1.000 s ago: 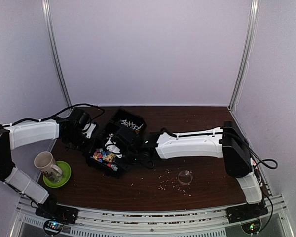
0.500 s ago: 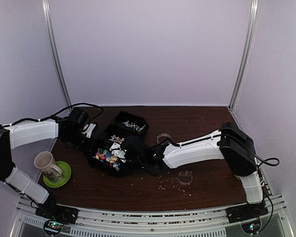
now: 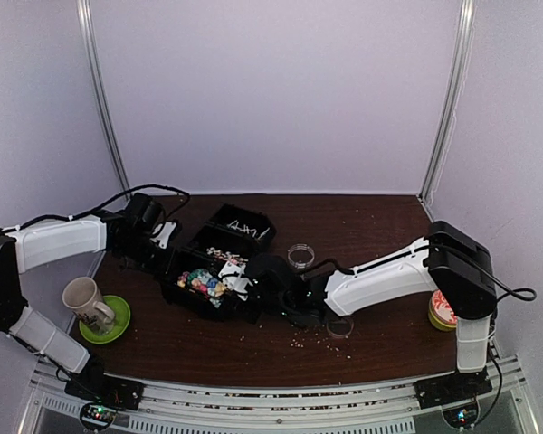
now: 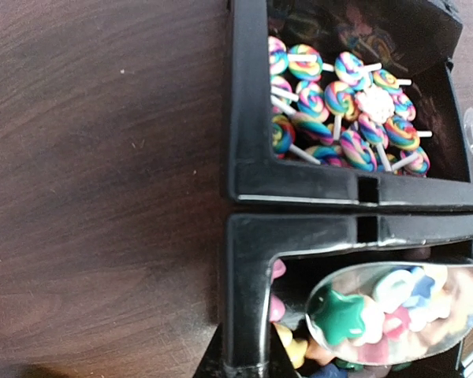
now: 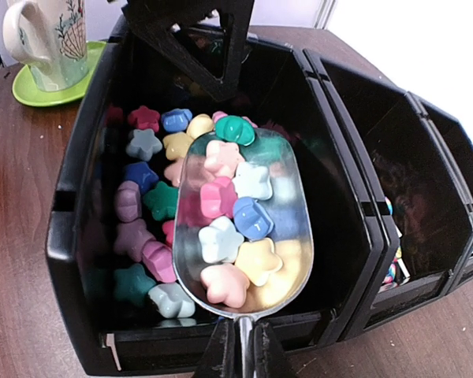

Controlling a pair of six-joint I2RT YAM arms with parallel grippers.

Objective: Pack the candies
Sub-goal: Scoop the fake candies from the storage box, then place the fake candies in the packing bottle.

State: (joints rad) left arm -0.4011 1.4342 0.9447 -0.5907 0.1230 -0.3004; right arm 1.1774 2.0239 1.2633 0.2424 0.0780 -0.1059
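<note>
I count three black bins in a row on the dark wooden table. They hold the candies: stars nearest, swirl lollipops in the middle, white sticks farthest. My right pincer is clamped on one scoop, which carries about nine stars over the near bin. My left pincer is closed beside the bins; whether it holds anything, I cannot tell. Also on the table are one clear dish, a second dish, one mug on one green saucer and one round tin. Crumbs speckle the table, and pale lilac walls enclose it.

Open tabletop far right; 3 bins, mug crowd the left.
</note>
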